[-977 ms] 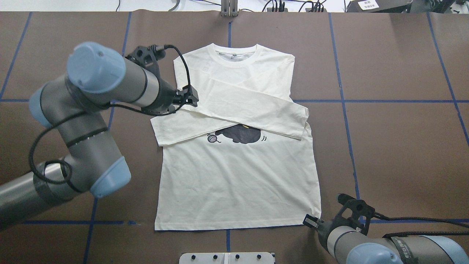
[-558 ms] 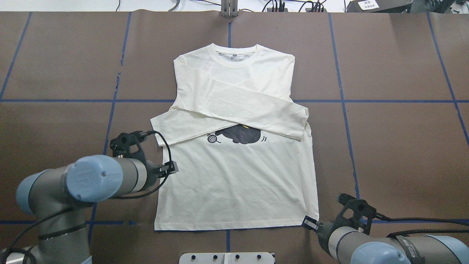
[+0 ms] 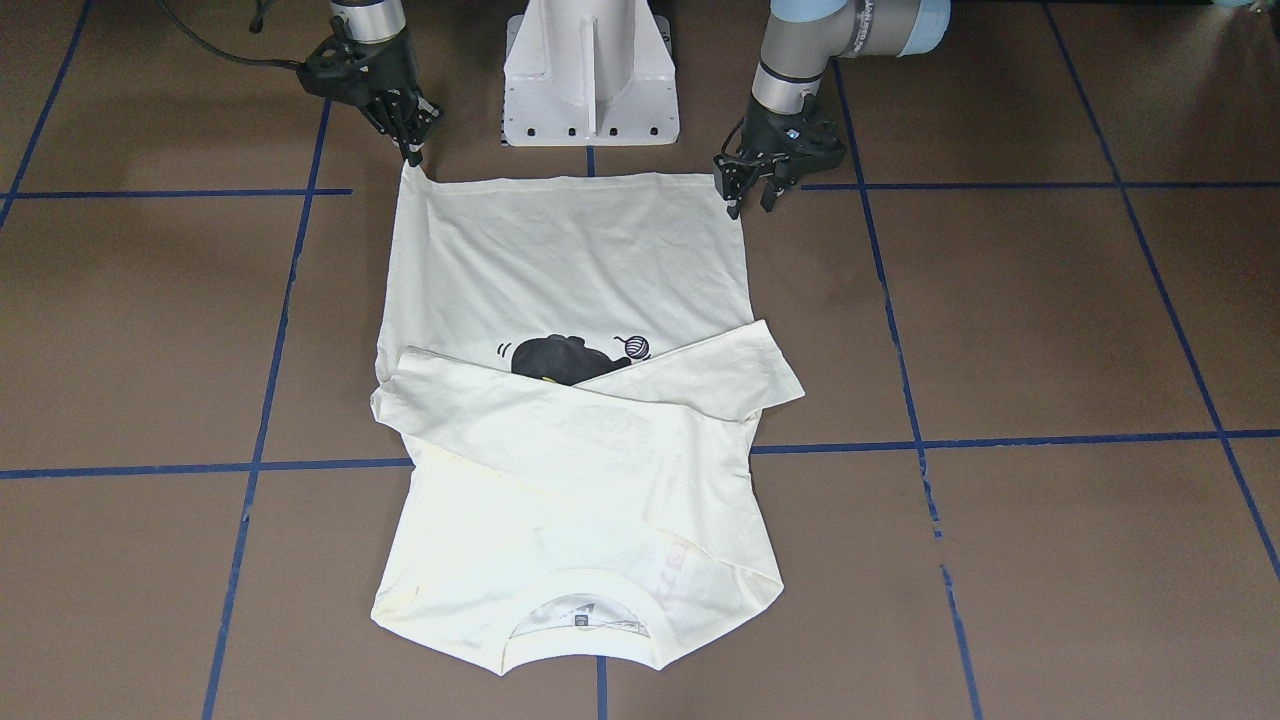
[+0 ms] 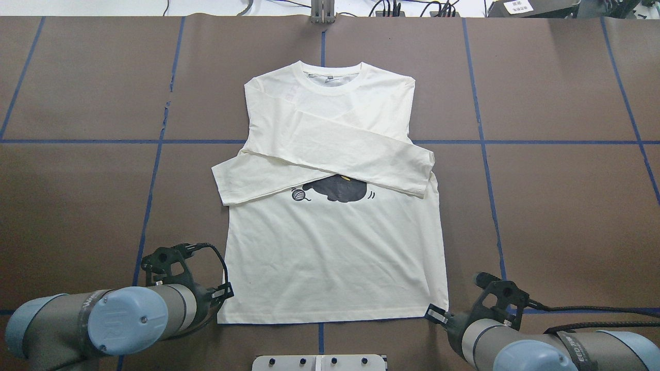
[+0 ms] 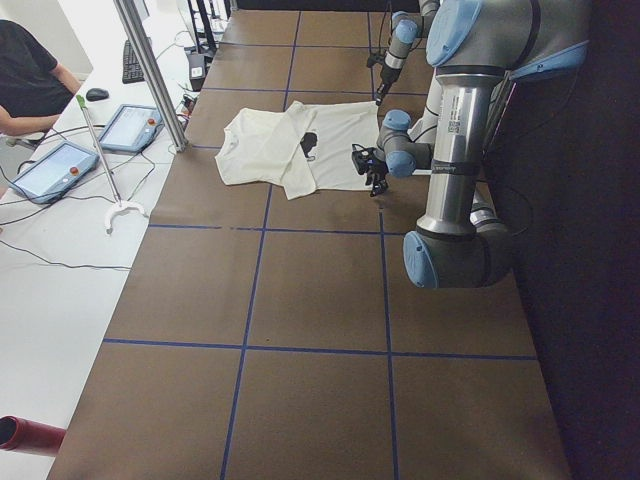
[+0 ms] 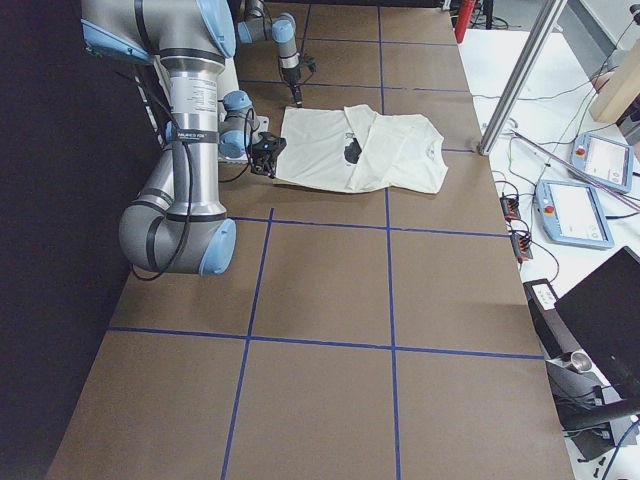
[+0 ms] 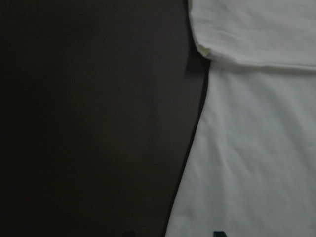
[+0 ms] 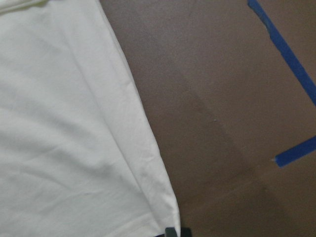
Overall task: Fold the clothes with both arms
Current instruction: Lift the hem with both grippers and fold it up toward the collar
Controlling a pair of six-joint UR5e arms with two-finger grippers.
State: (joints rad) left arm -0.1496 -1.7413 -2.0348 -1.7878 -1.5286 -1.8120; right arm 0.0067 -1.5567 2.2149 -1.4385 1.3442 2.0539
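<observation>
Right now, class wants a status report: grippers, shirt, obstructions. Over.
Left gripper open beside one hem corner. Right gripper shut on the other hem corner. T-shirt flat, print up, sleeves crossed over chest. Nothing lying on it.

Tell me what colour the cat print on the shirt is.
The cat print is black; overhead view shows it best.

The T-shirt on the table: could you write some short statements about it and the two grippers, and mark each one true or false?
1. Both sleeves of the T-shirt lie folded across its chest. True.
2. The collar lies on the side nearest the white base. False: the hem is nearest the base, and the collar is on the far side.
3. The cat print is fully hidden. False: part of it shows below the sleeves.
4. The left gripper and the right gripper are each at one corner of the hem. True.
</observation>
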